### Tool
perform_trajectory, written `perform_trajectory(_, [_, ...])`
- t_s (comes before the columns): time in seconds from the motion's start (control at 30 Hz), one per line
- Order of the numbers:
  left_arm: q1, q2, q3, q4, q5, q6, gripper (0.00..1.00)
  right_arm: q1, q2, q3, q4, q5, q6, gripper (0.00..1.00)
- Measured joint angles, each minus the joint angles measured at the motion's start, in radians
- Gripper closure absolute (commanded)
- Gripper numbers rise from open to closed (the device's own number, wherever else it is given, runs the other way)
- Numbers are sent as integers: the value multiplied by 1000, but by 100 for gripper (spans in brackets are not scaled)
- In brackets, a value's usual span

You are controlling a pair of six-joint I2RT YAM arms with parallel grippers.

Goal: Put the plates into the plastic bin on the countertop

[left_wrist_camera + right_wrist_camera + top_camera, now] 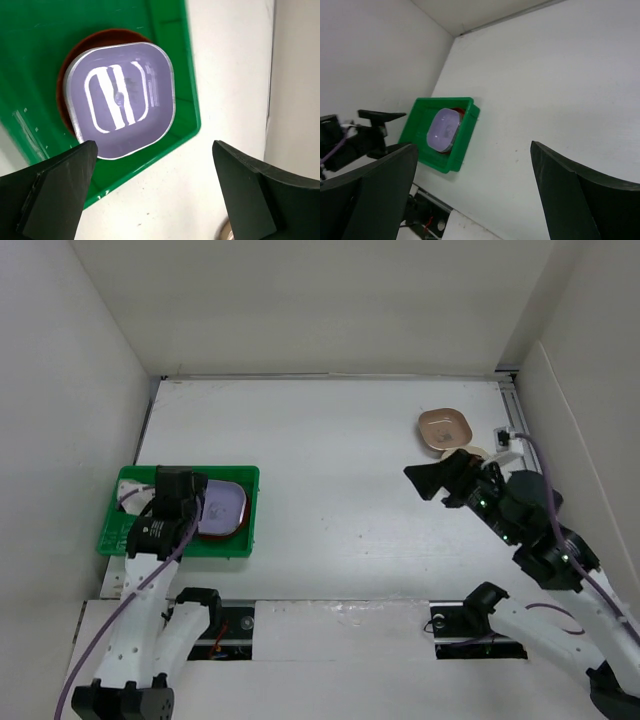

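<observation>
While your L gripper (153, 150) hangs spread over lavender plate (120, 100) in bin (30, 60), R gripper (432, 481) gapes empty nr tan plate (445, 427).

Bright, even overhead light washes the white countertop (330, 460) with only soft shadows, glares in white bars on the lavender plate (120, 107) centre-left, and leaves the left fingers (50, 195) soft-edged at the lower corners.

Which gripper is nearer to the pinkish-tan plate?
Right. The right gripper sits just short of the pinkish-tan plate; the left gripper hangs over the green bin across the countertop.
</observation>
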State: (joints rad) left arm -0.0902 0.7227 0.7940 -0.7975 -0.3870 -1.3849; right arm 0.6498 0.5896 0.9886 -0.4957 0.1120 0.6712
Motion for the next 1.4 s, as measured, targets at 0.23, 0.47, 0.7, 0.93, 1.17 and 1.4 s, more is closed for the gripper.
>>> perform_trajectory(0.23, [-162, 380, 303, 69, -65, 295, 0, -29, 270, -31, 19, 134, 111, 0])
perform_trajectory(0.47, [-466, 864, 798, -46, -251, 387, 0, -327, 499, -32, 42, 204, 183, 0])
perform_trajectory(0.7, [-452, 821, 642, 88, -102, 576, 0, -673, 655, -54, 73, 217, 225, 0])
perform_trajectory(0.93, [-452, 735, 603, 234, 88, 732, 0, -793, 813, -96, 116, 187, 239, 6])
perform_trajectory(1.17, [-452, 645, 556, 293, 182, 787, 0, -801, 951, -87, 149, 174, 236, 16])
perform_trajectory(1.4, [-452, 634, 556, 305, 204, 806, 0, -814, 1033, -75, 160, 148, 217, 33])
